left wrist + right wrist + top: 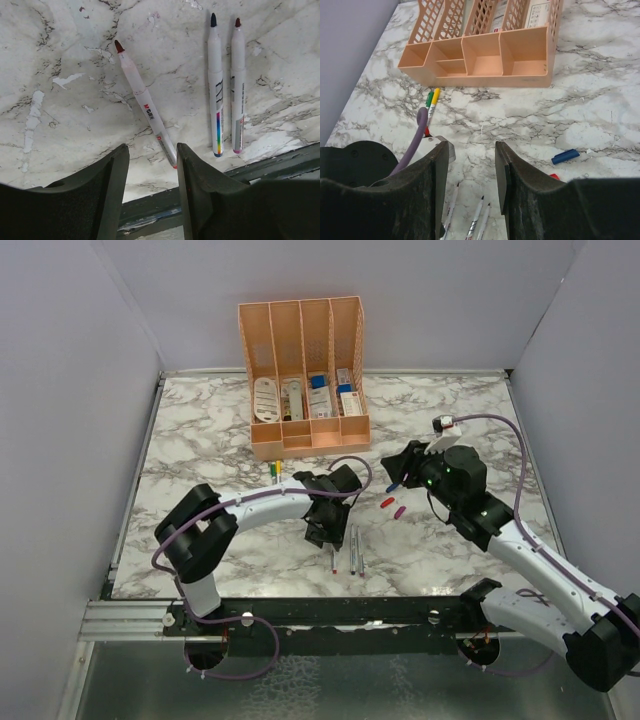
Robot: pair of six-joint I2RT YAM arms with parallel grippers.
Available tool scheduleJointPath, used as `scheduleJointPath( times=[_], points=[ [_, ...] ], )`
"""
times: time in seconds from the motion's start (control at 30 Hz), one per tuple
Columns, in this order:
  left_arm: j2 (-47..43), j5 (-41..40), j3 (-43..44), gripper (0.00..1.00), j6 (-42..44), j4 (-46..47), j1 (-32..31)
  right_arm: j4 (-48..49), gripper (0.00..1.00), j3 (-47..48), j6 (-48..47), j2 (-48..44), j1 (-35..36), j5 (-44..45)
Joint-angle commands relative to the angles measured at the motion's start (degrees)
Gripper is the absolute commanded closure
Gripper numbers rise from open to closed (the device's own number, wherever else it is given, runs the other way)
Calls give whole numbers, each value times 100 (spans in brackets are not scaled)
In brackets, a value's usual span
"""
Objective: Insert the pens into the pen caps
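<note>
Left claw (152, 151) part open, empty, hovering over the red-tipped pen (145, 102) at its tail end. Right claw (472, 149) part open, empty too, blue cap (565, 156) lying nearby.

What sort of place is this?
Probably a robot test bench: a marble-look table boxed in by blank walls, two arms bolted to a rail, loose pens staged near an organizer.

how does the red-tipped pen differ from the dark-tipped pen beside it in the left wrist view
Tip: the red-tipped pen has a brownish-red tip; the dark-tipped pen has a near-black one.
Pose: the red-tipped pen lies slanted; the dark-tipped pen lies nearly straight up the picture.
Company: the red-tipped pen lies alone; the dark-tipped pen lies close beside a third pen.
Both are uncapped, pale-barrelled and flat on the marble table.
</note>
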Motion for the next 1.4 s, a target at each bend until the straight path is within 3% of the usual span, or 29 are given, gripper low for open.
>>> scheduleJointPath(
  times=[0.0,0.4,0.8,1.37],
  points=[
    [231,139,247,54,-62,-179,-56,28,59,-100,-11,-123,2,-15],
    [518,264,152,54,46,-181,-99,113,59,-120,-51,-62,2,-70],
    [759,-306,-329,55,204,-172,-85,98,59,-114,-39,-141,1,4],
    [967,-1062,-313,57,1143,-433,757,38,59,-106,9,-159,2,22]
  ],
)
